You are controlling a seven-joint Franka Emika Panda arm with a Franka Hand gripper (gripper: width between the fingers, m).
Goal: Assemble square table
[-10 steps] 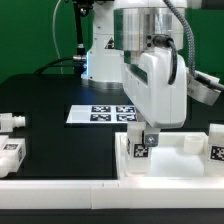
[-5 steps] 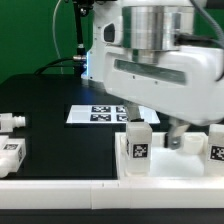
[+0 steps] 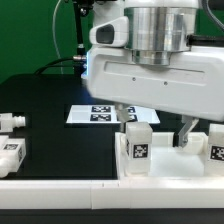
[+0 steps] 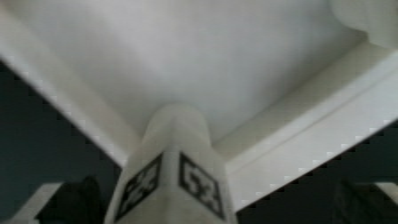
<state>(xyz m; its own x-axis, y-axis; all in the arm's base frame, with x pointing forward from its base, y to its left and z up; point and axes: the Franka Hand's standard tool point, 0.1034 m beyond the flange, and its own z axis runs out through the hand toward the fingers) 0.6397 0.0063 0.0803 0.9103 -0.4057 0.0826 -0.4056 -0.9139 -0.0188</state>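
The white square tabletop [image 3: 176, 168] lies at the exterior view's right, against the long white bar. One tagged white leg [image 3: 138, 145] stands upright in its near-left corner; a second leg [image 3: 216, 145] stands at its right edge. My gripper [image 3: 157, 128] hangs over the top, open, with its dark fingers wide apart on either side of the first leg and not touching it. In the wrist view the leg [image 4: 169, 170] rises between the two dark fingers of the gripper [image 4: 217, 205], with the tabletop's white inside [image 4: 214, 60] behind it.
Two loose white legs [image 3: 10, 122] [image 3: 10, 155] lie at the exterior view's left on the black table. The marker board [image 3: 95, 113] lies behind the tabletop. A long white bar [image 3: 70, 188] runs along the front edge.
The gripper has turned about its vertical axis over the leg and its fingers now stand wide apart. The leg stays upright in the corner.
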